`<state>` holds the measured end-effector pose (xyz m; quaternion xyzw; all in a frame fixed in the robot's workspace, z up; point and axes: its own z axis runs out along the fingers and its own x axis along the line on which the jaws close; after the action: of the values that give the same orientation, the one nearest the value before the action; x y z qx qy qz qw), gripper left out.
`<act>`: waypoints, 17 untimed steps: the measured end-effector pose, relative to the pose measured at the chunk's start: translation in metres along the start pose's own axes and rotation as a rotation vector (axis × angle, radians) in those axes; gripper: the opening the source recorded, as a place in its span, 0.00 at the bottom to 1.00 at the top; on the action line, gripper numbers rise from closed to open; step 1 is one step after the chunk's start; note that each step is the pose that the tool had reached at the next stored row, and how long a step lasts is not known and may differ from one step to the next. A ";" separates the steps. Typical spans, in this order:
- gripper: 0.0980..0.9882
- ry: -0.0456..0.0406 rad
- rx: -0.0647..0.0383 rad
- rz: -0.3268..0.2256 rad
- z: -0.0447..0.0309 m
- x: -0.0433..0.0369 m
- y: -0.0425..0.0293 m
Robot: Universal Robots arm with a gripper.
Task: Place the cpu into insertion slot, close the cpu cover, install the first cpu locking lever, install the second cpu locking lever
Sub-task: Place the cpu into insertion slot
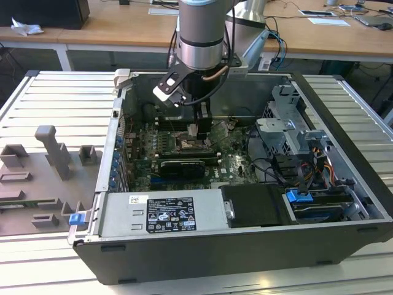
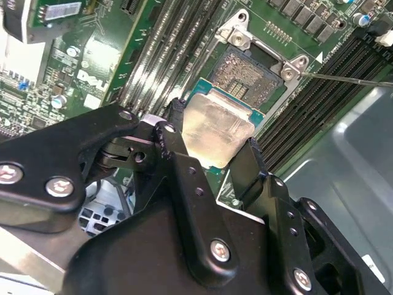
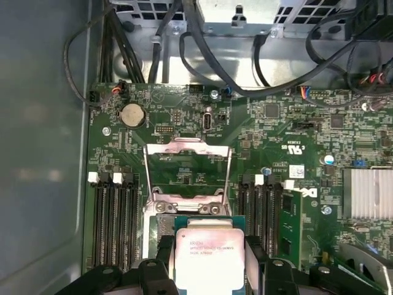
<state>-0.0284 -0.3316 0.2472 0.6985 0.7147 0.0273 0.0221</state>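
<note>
- Inside the open black computer case (image 1: pixel 245 261), which lies on a ribbed grey metal table (image 1: pixel 55 98), the grey robot arm (image 1: pixel 199 31) reaches straight down over the green motherboard (image 1: pixel 236 163).
- Its black two-fingered tool (image 2: pixel 215 129) is pinching the cpu (image 2: pixel 218 120), a small flat square chip with a pale silver top. One finger presses on each of two opposite edges, as both wrist views show.
- The insertion slot (image 2: pixel 249 70), a small square dark socket with a silver metal rim, lies just beyond the chip. In the second wrist view most of its field of contacts is uncovered, and the chip overlaps only one edge of it.
- Whether the chip touches the socket cannot be told.
- The cpu cover (image 3: pixel 187 147), a thin square silver-grey metal frame, stands raised open at the far side of the socket. The board shows through its square cut-out.
- Long narrow black memory slots (image 3: pixel 113 221) run along both sides of the socket.
- In the exterior view a long black graphics card (image 1: pixel 182 167) lies on the near side of the tool. A silver power supply box (image 1: pixel 163 215) sits nearer still, against the case wall.
- Grey plastic fixture blocks (image 1: pixel 55 153) stand on the table to the exterior view's left of the case.
</note>
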 end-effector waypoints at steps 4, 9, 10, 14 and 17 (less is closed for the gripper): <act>0.50 0.0000 0.000 0.000 0.0054 0.0039 -0.0004; 0.50 0.0000 0.000 0.000 0.0123 0.0078 -0.0011; 0.50 -0.0001 0.000 0.000 0.0136 0.0083 -0.0013; 0.50 -0.0001 0.000 0.000 0.0189 0.0103 -0.0057; 0.50 0.0000 0.000 0.000 0.0215 0.0114 -0.0089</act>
<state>-0.0361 -0.3202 0.2251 0.6986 0.7146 0.0274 0.0221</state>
